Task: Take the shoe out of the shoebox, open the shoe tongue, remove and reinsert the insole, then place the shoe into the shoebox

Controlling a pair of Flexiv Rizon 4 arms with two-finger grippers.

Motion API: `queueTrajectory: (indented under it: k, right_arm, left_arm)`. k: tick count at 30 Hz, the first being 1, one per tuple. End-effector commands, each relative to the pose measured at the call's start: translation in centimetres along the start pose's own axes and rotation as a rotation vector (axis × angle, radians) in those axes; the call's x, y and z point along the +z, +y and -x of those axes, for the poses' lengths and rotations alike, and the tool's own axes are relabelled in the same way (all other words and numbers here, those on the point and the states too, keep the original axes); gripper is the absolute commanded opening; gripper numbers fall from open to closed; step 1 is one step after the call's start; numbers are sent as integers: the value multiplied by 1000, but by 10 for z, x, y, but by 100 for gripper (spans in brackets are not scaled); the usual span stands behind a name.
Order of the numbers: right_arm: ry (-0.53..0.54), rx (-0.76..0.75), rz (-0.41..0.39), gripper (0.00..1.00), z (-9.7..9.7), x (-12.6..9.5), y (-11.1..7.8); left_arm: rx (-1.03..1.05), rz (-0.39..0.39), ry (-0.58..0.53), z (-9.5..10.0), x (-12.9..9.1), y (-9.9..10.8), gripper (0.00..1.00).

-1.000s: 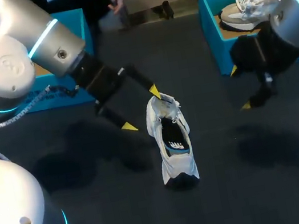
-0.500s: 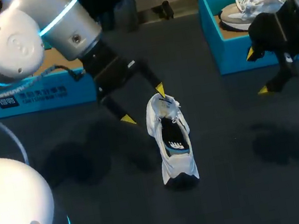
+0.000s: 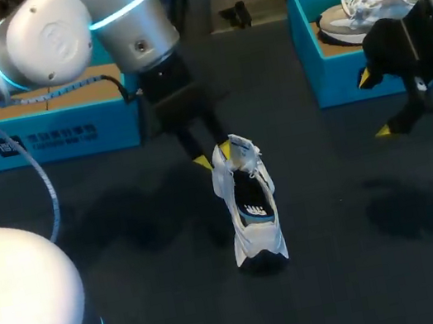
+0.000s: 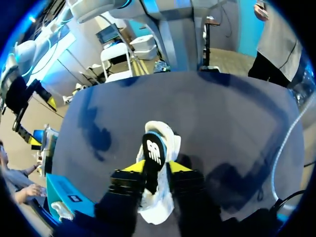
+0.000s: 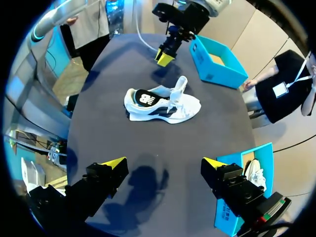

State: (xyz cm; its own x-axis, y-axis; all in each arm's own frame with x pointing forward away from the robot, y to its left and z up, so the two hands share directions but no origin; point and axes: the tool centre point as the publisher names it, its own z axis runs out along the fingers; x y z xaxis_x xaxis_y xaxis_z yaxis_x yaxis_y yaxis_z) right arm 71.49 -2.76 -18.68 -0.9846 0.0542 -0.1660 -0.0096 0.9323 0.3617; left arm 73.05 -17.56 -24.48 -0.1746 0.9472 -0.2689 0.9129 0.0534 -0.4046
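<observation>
Left gripper: unclenched, fingers a narrow gap apart, poised over the shoe at its tongue end; can't tell whether either finger touches it.
Shoe: white, out of the box, standing on its sole mid-table, toe away from the robot, heel toward it.
Tongue: pulled up, standing upright at the front of the opening.
Insole: black, lying inside the shoe, visible through the opening.
Right gripper: released, fingers spread wide, hovering just off the near corner of the right shoebox, well apart from the shoe.
Right shoebox: teal, second shoe lying in it.
Left shoebox: teal, on the table's left side, partly hidden by the left arm.
</observation>
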Motion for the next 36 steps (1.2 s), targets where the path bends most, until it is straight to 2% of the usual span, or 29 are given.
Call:
queueTrajectory:
  k: [1,9,21,30,32,36]
  right_arm:
    - [-3,1,-1,100,-1,0,-1]
    - [-3,1,-1,100,-1,0,-1]
    - [-3,1,-1,100,-1,0,-1]
    - [-3,1,-1,100,-1,0,-1]
    - [-3,1,-1,100,-1,0,-1]
    - [-3,1,-1,100,-1,0,-1]
  left_arm:
    - [29,24,92,4,-2,5,0]
    - [88,29,146,7,20,10,0]
    - [165,97,243,13,66,19,0]
    - [182,143,224,28,97,23,0]
    - [184,158,228,28,105,23,0]
    - [168,157,250,15,118,25,0]
